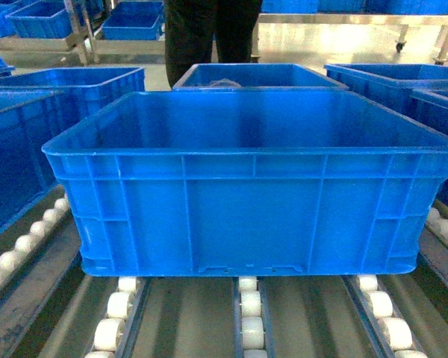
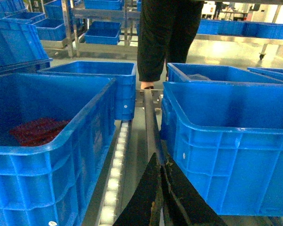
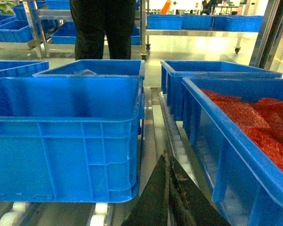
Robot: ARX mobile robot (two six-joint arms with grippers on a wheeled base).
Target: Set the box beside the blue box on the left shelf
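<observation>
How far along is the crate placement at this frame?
Largely done, it seems: the box sits on the middle shelf rollers, a neighbouring blue crate alongside. Nothing is in hand: the left gripper and right gripper are shut beside the box. What remains is backing away.

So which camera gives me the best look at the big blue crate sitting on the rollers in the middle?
The head view: the box shows its whole front wall, rim and open top. The left wrist view catches only its left corner, and the right wrist view its right corner.
</observation>
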